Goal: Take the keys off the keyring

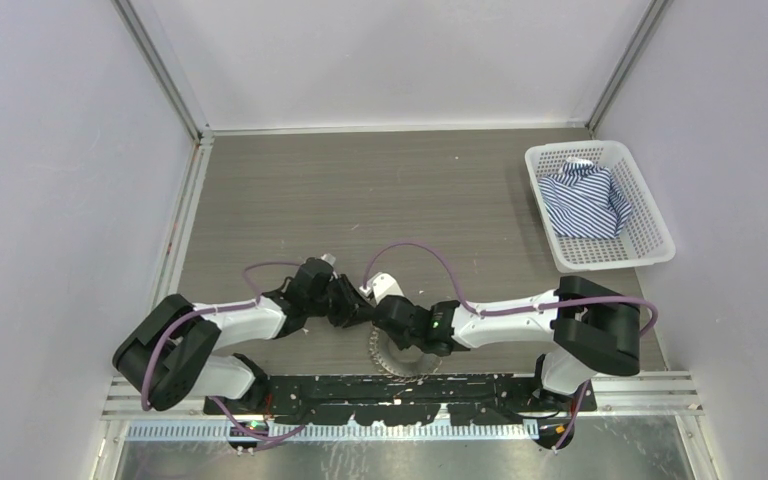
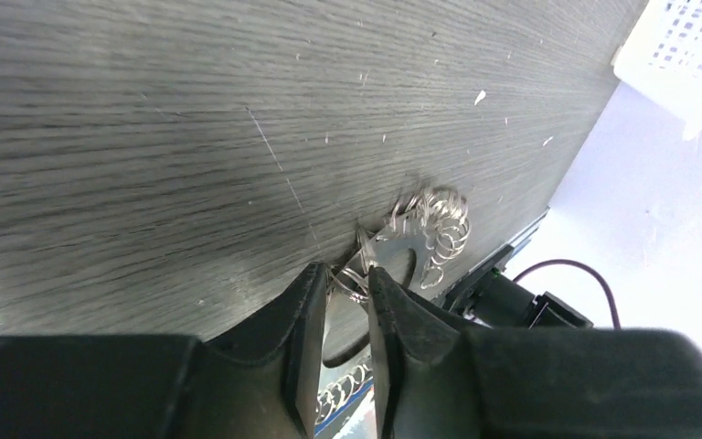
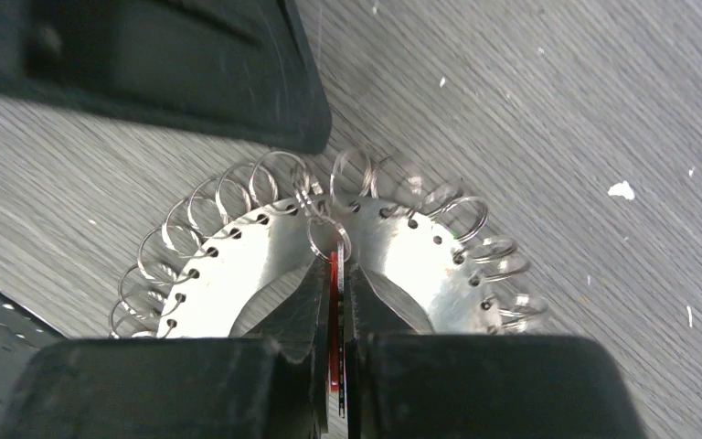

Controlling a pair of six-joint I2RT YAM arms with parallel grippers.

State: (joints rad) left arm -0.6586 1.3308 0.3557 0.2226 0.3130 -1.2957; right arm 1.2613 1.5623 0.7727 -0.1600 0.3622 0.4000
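Note:
The keyring [image 3: 238, 265] is a flat silvery ring with holes along its rim, lying on the grey table near the front edge [image 1: 400, 358]. The keys [image 3: 270, 178] fringe it as small silvery wire loops. My right gripper [image 3: 335, 267] is shut on the thin red key [image 3: 334, 283], which hangs from a small loop at the ring's outer rim. My left gripper [image 2: 347, 277] is partly open and opening near the small wire loops [image 2: 358, 282] at the ring's edge [image 2: 411, 240]. In the top view both grippers, left [image 1: 352, 305] and right [image 1: 385, 318], meet over the ring.
A white plastic basket [image 1: 650, 235] holding a blue-striped cloth [image 1: 585, 200] stands at the right; its corner shows in the left wrist view [image 2: 686, 55]. A black rail [image 1: 410, 385] runs along the near edge just in front of the ring. The left finger [image 3: 192, 73] crowds the ring's far side.

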